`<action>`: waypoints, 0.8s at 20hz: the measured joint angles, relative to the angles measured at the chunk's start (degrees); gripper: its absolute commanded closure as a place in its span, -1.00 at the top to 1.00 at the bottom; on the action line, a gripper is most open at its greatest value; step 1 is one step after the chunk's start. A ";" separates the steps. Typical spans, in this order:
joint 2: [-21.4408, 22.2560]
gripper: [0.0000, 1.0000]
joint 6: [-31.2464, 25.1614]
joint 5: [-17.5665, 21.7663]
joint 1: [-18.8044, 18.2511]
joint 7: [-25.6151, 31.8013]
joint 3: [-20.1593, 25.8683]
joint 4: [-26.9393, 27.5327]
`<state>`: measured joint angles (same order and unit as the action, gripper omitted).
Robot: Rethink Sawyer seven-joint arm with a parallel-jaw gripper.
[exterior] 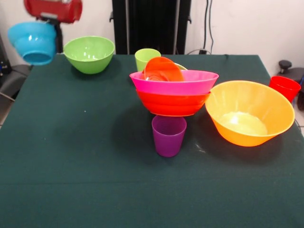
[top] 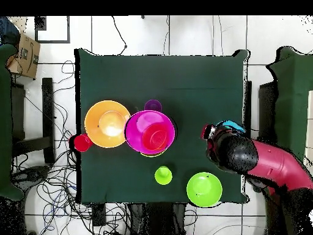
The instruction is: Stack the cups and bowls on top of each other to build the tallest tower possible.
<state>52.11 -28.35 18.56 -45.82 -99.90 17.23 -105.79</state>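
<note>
One carried piece: blue bowl [exterior: 33,42], gripped by the tool [exterior: 51,21], aloft at the tabletop [exterior: 71,156] edge.
Tower: pink bowl [exterior: 174,81] on red-orange bowl [exterior: 173,103], small orange-red bowl [exterior: 163,70] tilted inside, mid-tabletop.
Key relation: tower lies well apart from the tool, across the tabletop centre.
Front view only: blue bowl's tilt.
Both views: lime rim at the tower.

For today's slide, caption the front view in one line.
Robot arm lifts a blue bowl off-table beside a pink-on-red bowl stack, purple cup and orange bowl.
</note>
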 measured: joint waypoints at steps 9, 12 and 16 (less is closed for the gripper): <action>6.41 -1.00 -0.44 -4.54 10.05 -0.16 -0.68 -3.32; 6.80 -1.00 -0.43 -5.16 13.05 -0.58 -1.42 -3.52; 6.53 -1.00 -0.21 -5.89 18.78 -3.11 -3.63 -3.70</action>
<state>58.64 -28.57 12.67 -27.04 -103.01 13.60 -109.49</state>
